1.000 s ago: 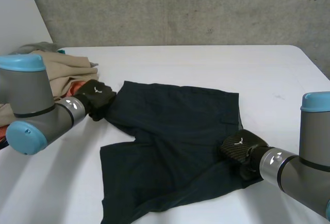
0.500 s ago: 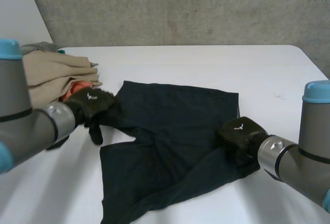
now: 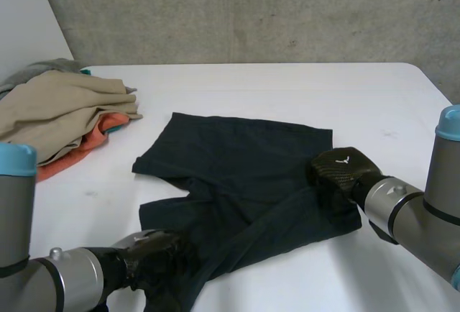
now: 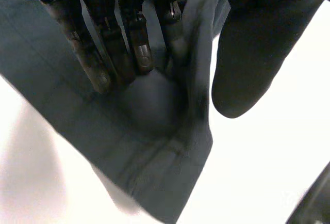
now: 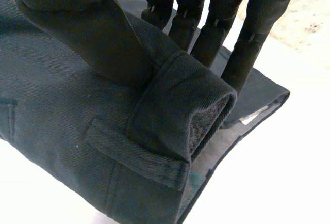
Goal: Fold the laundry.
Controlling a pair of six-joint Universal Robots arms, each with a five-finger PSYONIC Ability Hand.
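Observation:
Dark shorts [image 3: 244, 175] lie spread on the white table [image 3: 273, 89]. My left hand [image 3: 154, 254] rests on the near left leg end. In the left wrist view its straight fingers [image 4: 136, 43] press on the shorts [image 4: 149, 152] near a hem corner, and the thumb [image 4: 252, 53] stands apart over the table. My right hand [image 3: 341, 172] is at the waistband on the shorts' right edge. In the right wrist view the thumb [image 5: 98, 33] pinches a raised fold of the waistband [image 5: 180, 110] against the fingers [image 5: 216, 33] behind it.
A pile of clothes [image 3: 57, 111] in beige, orange and grey lies at the table's far left. A concrete wall runs behind the table. Bare table lies beyond the shorts and to their right.
My left hand has let go of the shorts' far left corner and swung down to the near leg end. My right hand has shifted slightly farther back, still holding the waistband.

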